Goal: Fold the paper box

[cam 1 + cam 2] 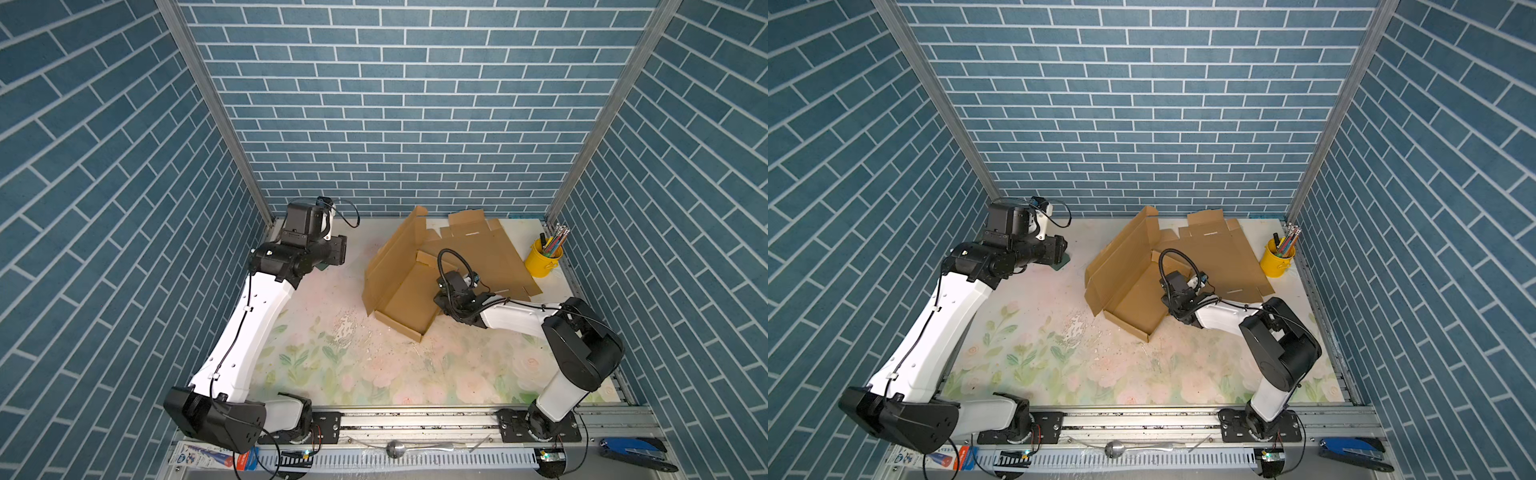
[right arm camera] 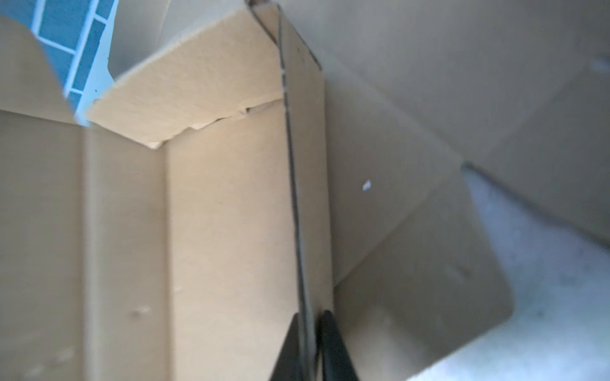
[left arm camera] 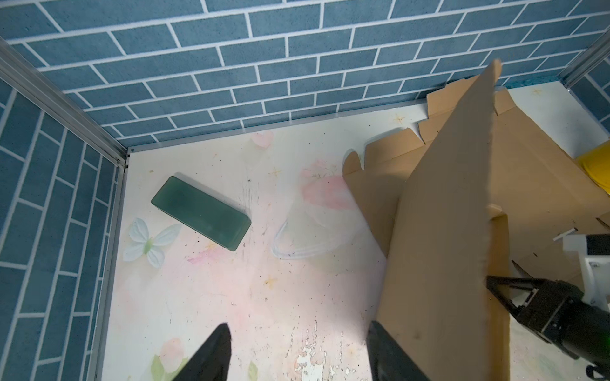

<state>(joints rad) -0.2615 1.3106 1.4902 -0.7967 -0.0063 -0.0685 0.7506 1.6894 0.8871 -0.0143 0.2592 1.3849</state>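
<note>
The brown cardboard box (image 1: 405,297) is seen on the flowery table mat (image 1: 332,374), near the middle and a bit to the right in both top views; it is only half made. One tall side wall is stood up along the box's left side and is tipped a little; a low wall is stood up at the near end; the rest of the card is spread flat toward the back brick wall. A small yellow metal bucket full of pencils (image 1: 542,259) is set just beside the flat card, at the right edge of the table.

The right claw (image 2: 312,316) is put at the box's right side, low down by the bottom panel. In the right wrist view its two black fingers (image 2: 333,346) are seen close together w/ a thin card wall stood up btwn them. A tight pinch or a loose fit can't be told from the pics.

The left claw (image 3: 297,356) is held over the back left part of the mat, well apart from the right claw; its fingers are spread wide and nothing is held btwn them. A flat dark green block w/ round corners (image 3: 201,212) is laid on the mat near the back left corner, apart from the box; the box's tall wall is seen off to one side in the left wrist view.
</note>
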